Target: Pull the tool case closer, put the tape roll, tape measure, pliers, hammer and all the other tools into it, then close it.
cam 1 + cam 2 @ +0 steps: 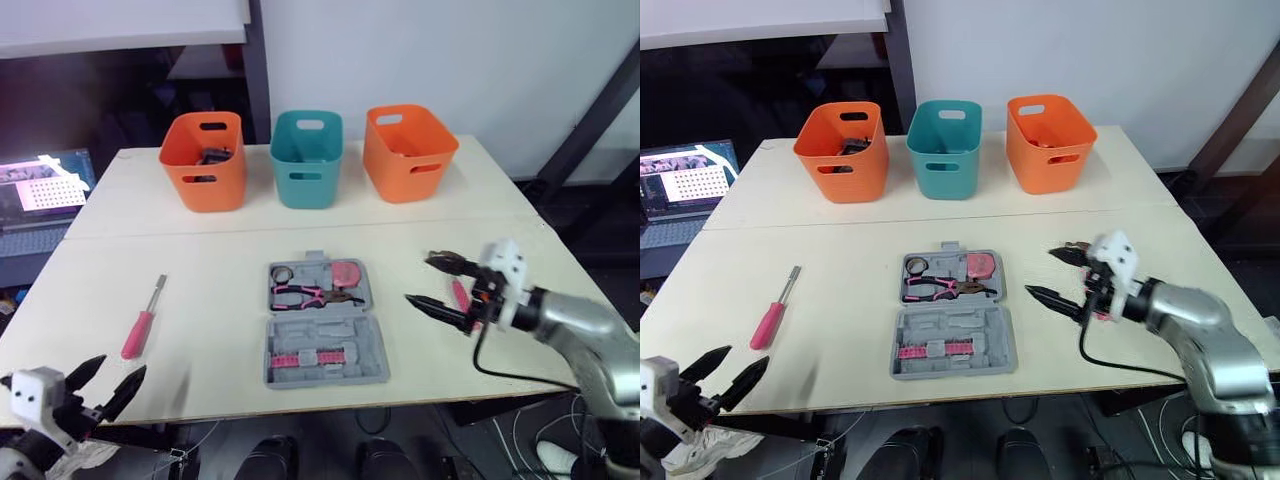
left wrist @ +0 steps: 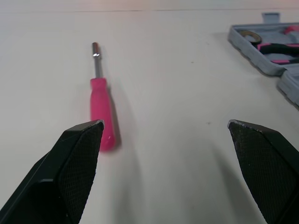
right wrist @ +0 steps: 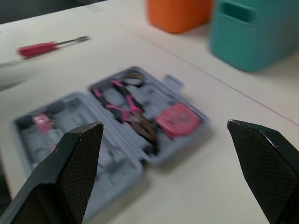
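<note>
The grey tool case (image 1: 318,333) lies open at the table's middle. Its far half holds a tape roll (image 1: 282,273), a pink tape measure (image 1: 346,273) and pink-handled pliers (image 1: 305,295); pink bits sit in the near half. A pink screwdriver (image 1: 140,325) lies on the table to the case's left. My right gripper (image 1: 418,279) hangs open just right of the case, holding nothing, and a pink object (image 1: 460,295) lies partly hidden behind it. My left gripper (image 1: 121,365) is open near the front left edge, short of the screwdriver (image 2: 100,107).
Three bins stand along the back of the table: an orange one (image 1: 205,160) with something dark inside, a teal one (image 1: 307,158) and another orange one (image 1: 408,152). A laptop (image 1: 40,190) sits beyond the table's left edge.
</note>
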